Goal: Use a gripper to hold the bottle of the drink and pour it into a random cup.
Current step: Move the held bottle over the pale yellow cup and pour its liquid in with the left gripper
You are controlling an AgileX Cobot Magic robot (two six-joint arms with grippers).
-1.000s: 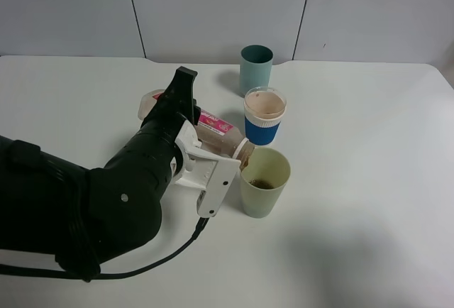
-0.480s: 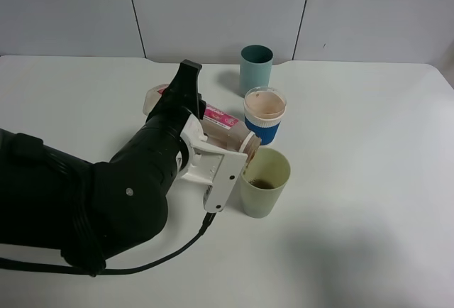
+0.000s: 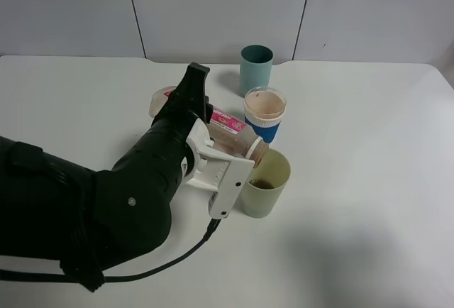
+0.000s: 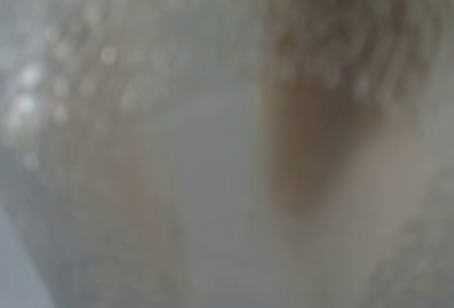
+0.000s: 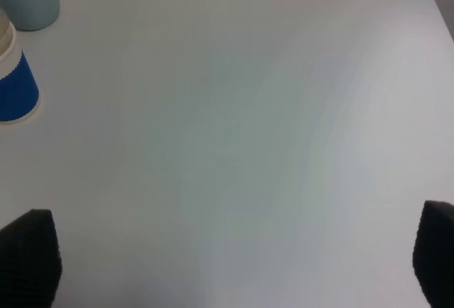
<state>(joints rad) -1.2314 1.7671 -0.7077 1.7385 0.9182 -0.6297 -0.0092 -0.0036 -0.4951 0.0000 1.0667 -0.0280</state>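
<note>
Closest to the high camera, the bulky black left arm [image 3: 106,216] fills the lower left and runs out of view at the edge, with a black cable [image 3: 170,262] looping from under it. The left gripper [image 3: 211,145] is clamped across the bottle [image 3: 230,132]. One white finger [image 3: 221,180] is plain to see, but the far side of the grip is hidden behind the bottle and a black part of the arm. The bottle lies tilted, its tan-rimmed mouth lowest, at the far-left rim of the pale yellowish-green cup [image 3: 266,187]; whether mouth and rim touch cannot be told. The bottle's base is partly covered and only a strip of its pink-marked label shows. A dark pool [image 3: 263,183] sits in the cup's bottom; no stream can be made out. The left wrist view is a blur of translucent plastic smeared with brown. Just behind the cup stands the blue-and-white paper cup [image 3: 264,116], and beyond that the teal cup [image 3: 255,69], all on the white table [image 3: 369,180]. The right gripper [image 5: 230,258] appears only in its own wrist view, its dark fingertips [image 5: 28,251] spread wide at the frame's corners with table between them; both far cups are cut off at that frame's edge.
</note>
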